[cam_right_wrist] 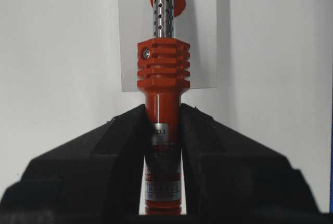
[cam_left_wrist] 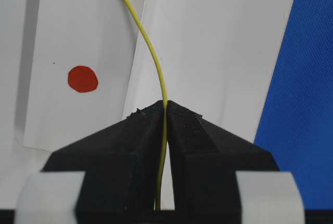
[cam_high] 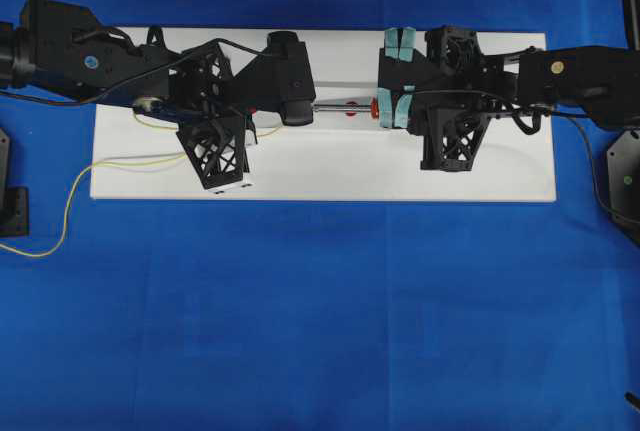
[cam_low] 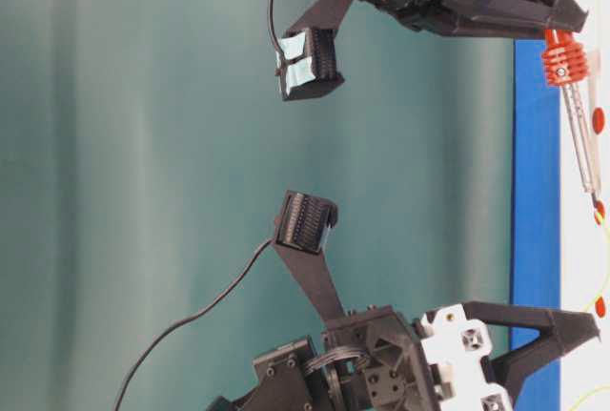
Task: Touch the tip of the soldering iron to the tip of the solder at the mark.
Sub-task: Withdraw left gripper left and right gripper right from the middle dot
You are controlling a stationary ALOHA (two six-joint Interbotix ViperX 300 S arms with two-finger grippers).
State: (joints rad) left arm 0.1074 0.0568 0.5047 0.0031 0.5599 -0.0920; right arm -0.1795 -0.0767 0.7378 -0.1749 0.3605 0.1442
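Bright, even light; soft shadows; close wrist views sharp.

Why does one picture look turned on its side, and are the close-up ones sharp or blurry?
Table-level view: turned sideways, backdrop a soft teal blur, arms at the edges. Left wrist view: the solder and red dot are crisp; the left gripper shut on the wire is dark, with soft shadows on the white board. Right wrist view: the soldering iron is sharp, its shaft shiny, in the right gripper.

Solder (cam_left_wrist: 156, 63) from left and soldering iron (cam_high: 335, 107) from right meet over board (cam_high: 330, 166)
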